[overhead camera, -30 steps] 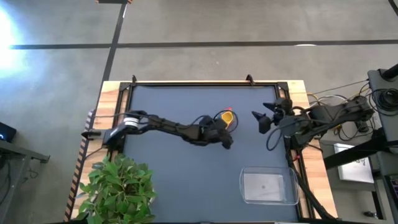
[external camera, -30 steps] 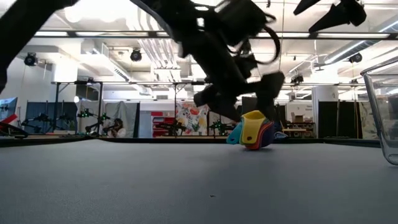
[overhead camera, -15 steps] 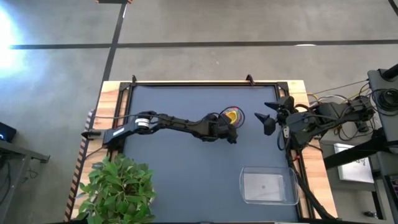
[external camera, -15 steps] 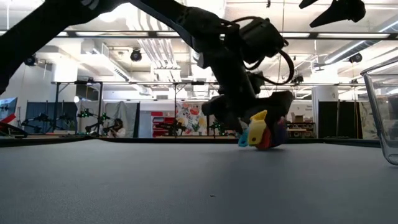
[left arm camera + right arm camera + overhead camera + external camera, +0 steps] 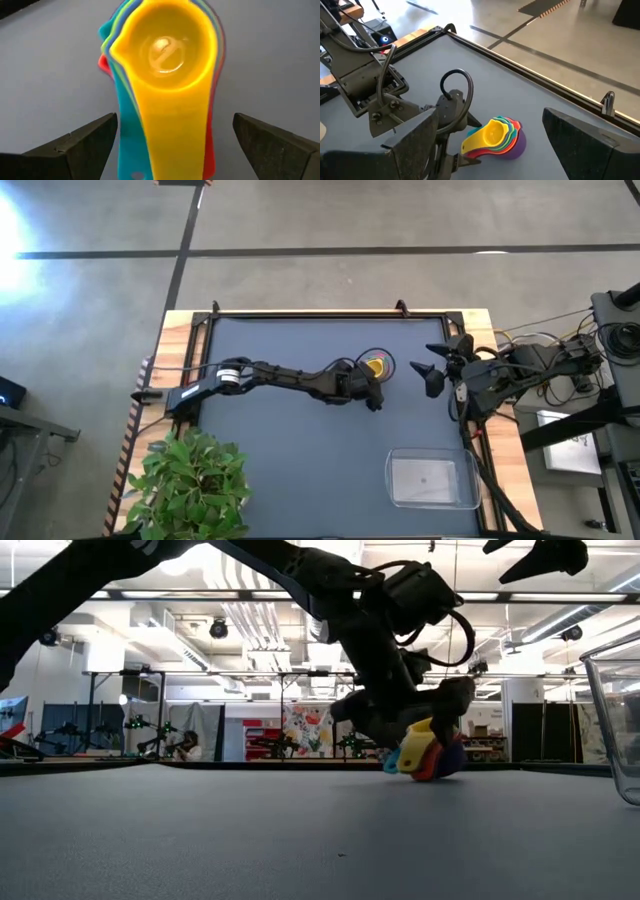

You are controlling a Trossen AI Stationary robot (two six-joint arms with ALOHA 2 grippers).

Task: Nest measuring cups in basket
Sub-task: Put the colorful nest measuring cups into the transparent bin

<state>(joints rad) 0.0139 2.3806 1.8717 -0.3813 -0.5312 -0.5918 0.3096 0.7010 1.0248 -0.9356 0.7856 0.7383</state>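
Observation:
The measuring cups [image 5: 376, 364] sit nested in one stack on the dark table, right of centre. The yellow cup [image 5: 167, 47] is innermost, with teal, red and purple rims showing around it. The stack rests on its bowls, tilted, in the low view [image 5: 425, 752]. My left gripper [image 5: 372, 382] is open and low at the stack's near side, with one finger [image 5: 87, 145] on each side of the handles [image 5: 170, 135]. I see no touch. My right gripper [image 5: 432, 368] hangs open, high above the table, right of the stack. The clear basket [image 5: 392, 480] stands near the right front corner.
A potted plant [image 5: 190, 480] stands at the table's near left corner. A raised frame [image 5: 300, 314] runs along the table's far edge. The basket's wall [image 5: 612, 730] stands at the right in the low view. Bare mat lies between the stack and the basket.
My left gripper has gone toward the table's right edge and a little down, up to the stack of cups. Its open fingers now flank the handles. The move came mostly in the first half second.

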